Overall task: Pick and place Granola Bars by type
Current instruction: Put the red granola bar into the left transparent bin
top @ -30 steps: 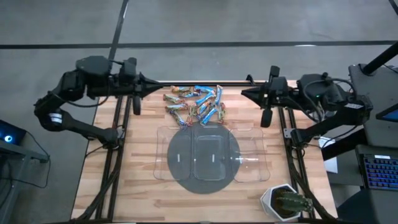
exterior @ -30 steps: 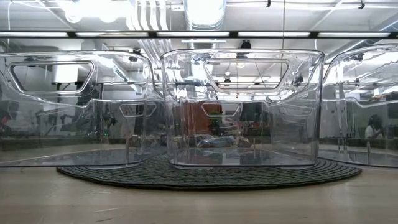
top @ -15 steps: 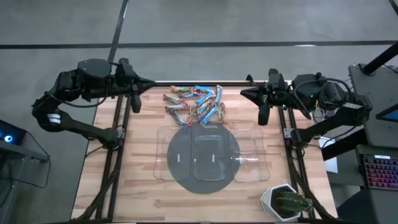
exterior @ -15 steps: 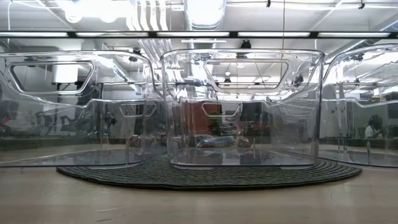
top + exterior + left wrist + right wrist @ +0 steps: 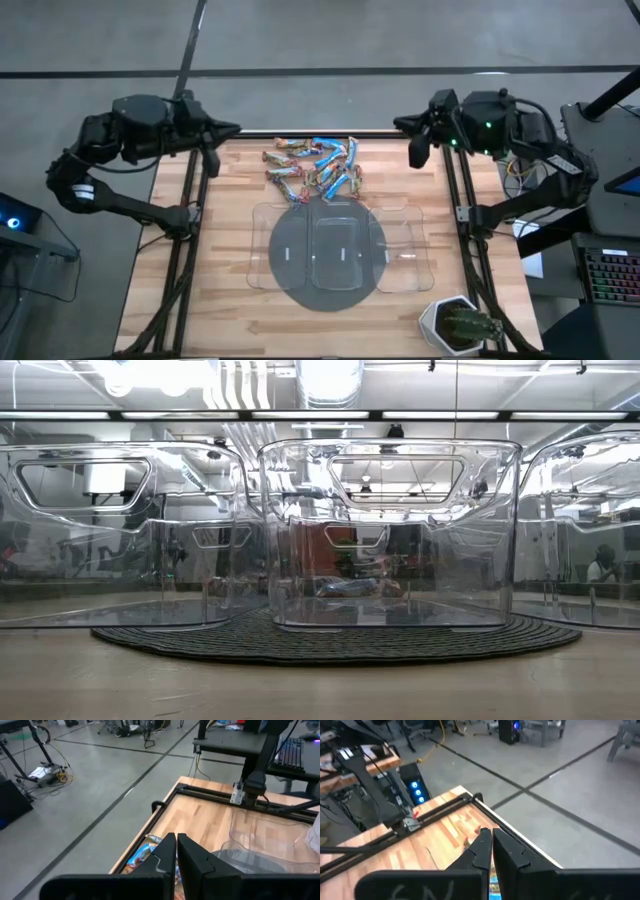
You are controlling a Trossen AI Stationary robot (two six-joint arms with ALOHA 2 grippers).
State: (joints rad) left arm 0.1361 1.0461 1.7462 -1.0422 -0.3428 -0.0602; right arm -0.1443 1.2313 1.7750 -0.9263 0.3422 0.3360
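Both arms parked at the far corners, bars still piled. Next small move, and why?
Probably bring the right gripper toward the granola bars and open it: all lie piled on the table beyond the clear trays, both grippers' fingers are shut and empty, and the left gripper is equally far off.

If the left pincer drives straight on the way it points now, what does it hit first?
Probably not the granola bars: the shut left pincer points across the table's far edge toward the right arm's side. It sits higher and would pass over them.
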